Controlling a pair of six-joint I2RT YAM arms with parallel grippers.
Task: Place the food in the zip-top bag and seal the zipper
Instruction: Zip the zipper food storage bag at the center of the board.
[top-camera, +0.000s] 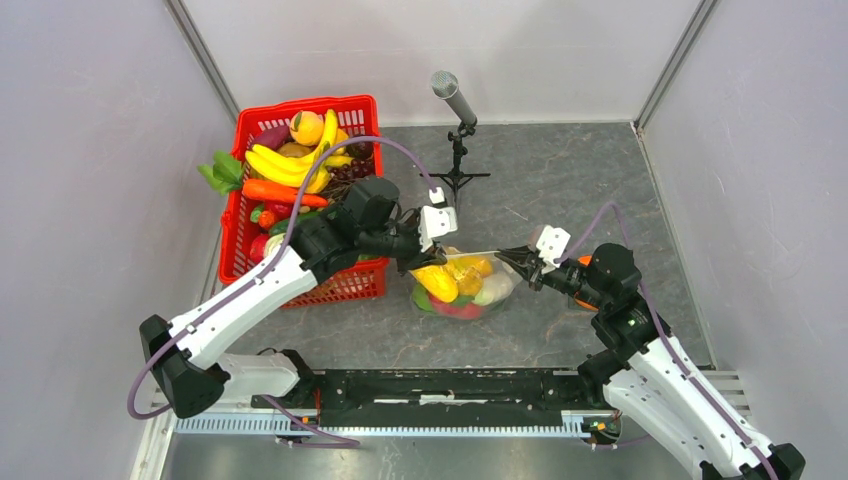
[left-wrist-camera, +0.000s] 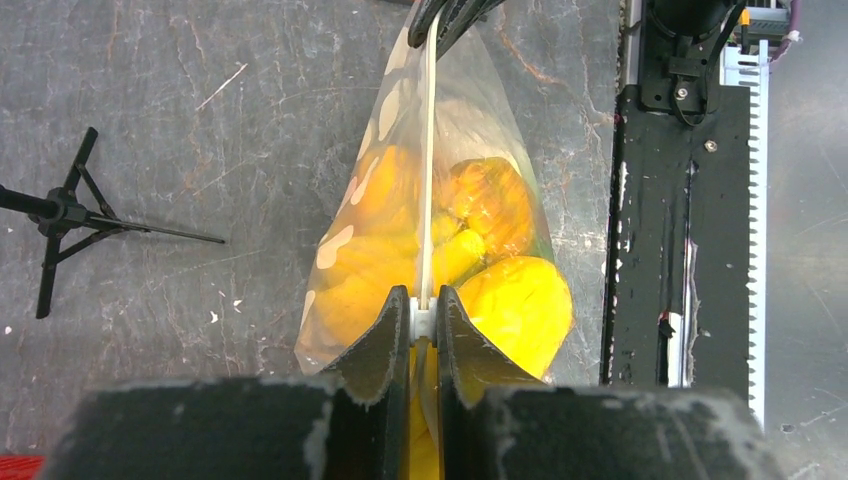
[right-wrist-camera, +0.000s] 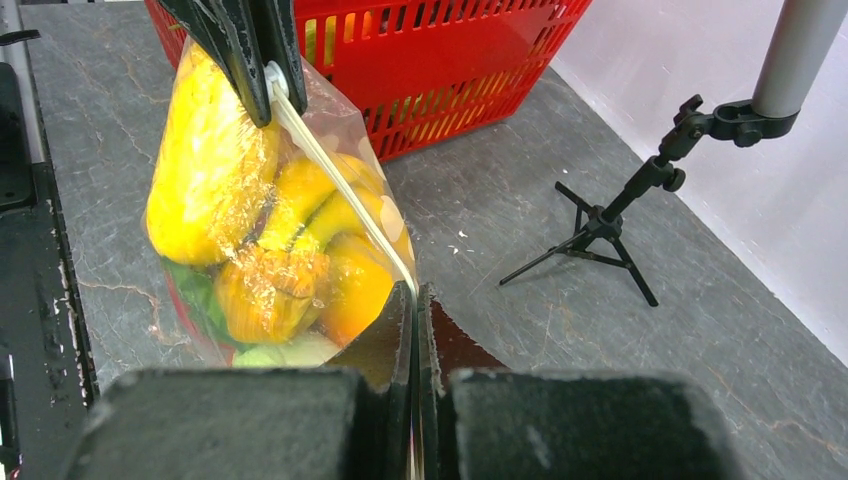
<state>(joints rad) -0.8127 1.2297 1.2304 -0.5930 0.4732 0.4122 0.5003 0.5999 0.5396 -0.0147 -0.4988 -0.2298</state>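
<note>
Zip-top bag (top-camera: 465, 285), packed w/ food (left-wrist-camera: 520, 300), hangs btwn the arms over mid tabletop (top-camera: 580, 180), just right of red basket (top-camera: 360, 282). Left jaws pinch one end of the zipper (left-wrist-camera: 429, 150), right jaws pinch the other. Risk: load's weight drags strip out of a pinch and bag drops; bulging food may keep seal partly open. Tabletop grey, scuffed, flat; pale walls close in, mic stand (top-camera: 458, 160) at back.

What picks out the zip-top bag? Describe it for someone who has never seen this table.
Find the red basket at the table's left. Just right of it, the zip-top bag is held between the left gripper and right gripper. Unlike the basket's loose food, its food sits behind clear dotted plastic under a taut white zipper.
</note>
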